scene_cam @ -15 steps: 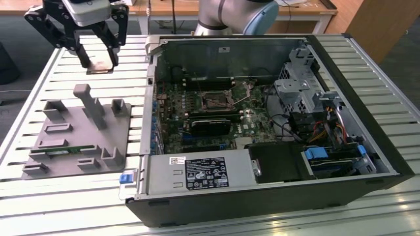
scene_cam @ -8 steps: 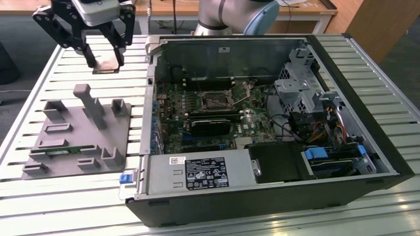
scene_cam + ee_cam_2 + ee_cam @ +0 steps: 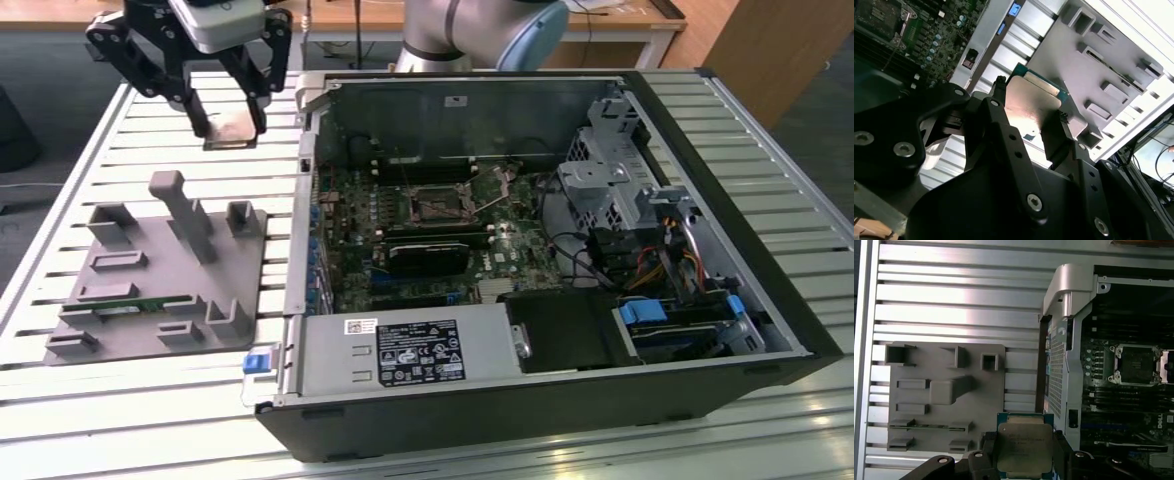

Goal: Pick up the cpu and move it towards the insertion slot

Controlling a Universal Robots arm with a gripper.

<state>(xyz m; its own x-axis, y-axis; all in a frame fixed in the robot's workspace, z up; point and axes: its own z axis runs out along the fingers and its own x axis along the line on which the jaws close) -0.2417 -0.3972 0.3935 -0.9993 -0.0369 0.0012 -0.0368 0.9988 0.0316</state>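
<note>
While the grey holder [image 3: 160,270] sat by the surface's [image 3: 80,150] left edge, the claw [image 3: 230,125] hung above the far left corner, clamped on the cpu [image 3: 1024,447] by two opposite edges. Well to the right, the insertion slot [image 3: 441,205] lay inside the open computer case [image 3: 534,400]. Risk judged: the narrow edge grip could let the chip tilt or slip over the case wall.
</note>
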